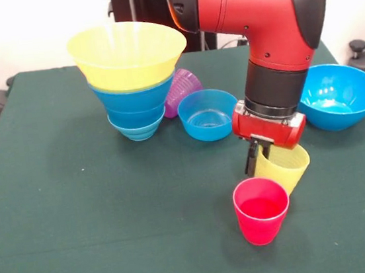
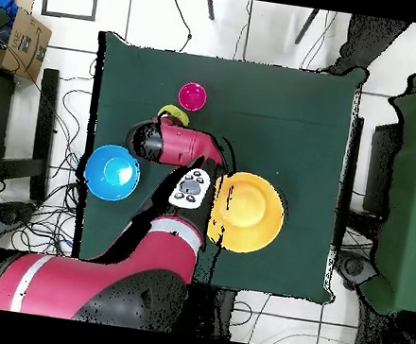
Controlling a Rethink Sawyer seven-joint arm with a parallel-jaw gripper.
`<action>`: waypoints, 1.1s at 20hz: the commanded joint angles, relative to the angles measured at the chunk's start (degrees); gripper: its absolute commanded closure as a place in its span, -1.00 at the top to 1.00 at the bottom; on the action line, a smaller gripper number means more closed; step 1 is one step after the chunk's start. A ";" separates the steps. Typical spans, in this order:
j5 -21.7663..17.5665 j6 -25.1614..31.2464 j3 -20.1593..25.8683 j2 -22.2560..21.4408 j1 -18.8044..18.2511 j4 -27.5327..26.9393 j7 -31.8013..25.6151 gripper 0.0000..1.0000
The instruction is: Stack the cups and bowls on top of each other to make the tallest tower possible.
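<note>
1. A tower of nested glossy plastic bowls (image 1: 132,82) is standing on the green-covered table (image 1: 80,229), widening upward: small blue bowls lowest, a larger blue one above them, and a very large yellow bowl (image 1: 127,52) sitting on top. I am counting at least four bowls in it; whether more are hiding inside I cannot tell.

2. Two bowls are lying loose: a small blue plastic bowl (image 1: 208,114) just beside the tower, and a large blue plastic bowl (image 1: 339,94) well apart from it, beyond the arm.

3. Three ribbed plastic cups are showing, none stacked yet. A purple cup (image 1: 183,90) is lying tipped on its side, touching or nearly touching the tower. A tilted yellow cup (image 1: 283,166) and an upright red cup (image 1: 262,209) are just beside each other.

4. The red and black arm's gripper (image 1: 257,156) is reaching down at the yellow cup's rim. The dark fingers (image 1: 250,160) are looking narrow, apparently straddling the cup's wall, but whether they are gripping it I cannot tell.

5. Judging from this, the task is partly done: the bowl pile is well started, while two bowls and all three cups are waiting.
</note>
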 commanded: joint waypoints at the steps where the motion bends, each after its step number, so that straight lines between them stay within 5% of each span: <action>1: -7.02 2.09 3.85 -9.63 -2.69 6.56 -3.79 -1.00; 7: -8.59 18.62 7.59 -25.17 -7.89 13.60 -13.81 -1.00; 14: -12.71 24.94 9.69 -31.15 -13.30 15.20 -19.52 -1.00; 22: -15.29 23.33 13.13 -31.94 -15.82 17.87 -17.03 -1.00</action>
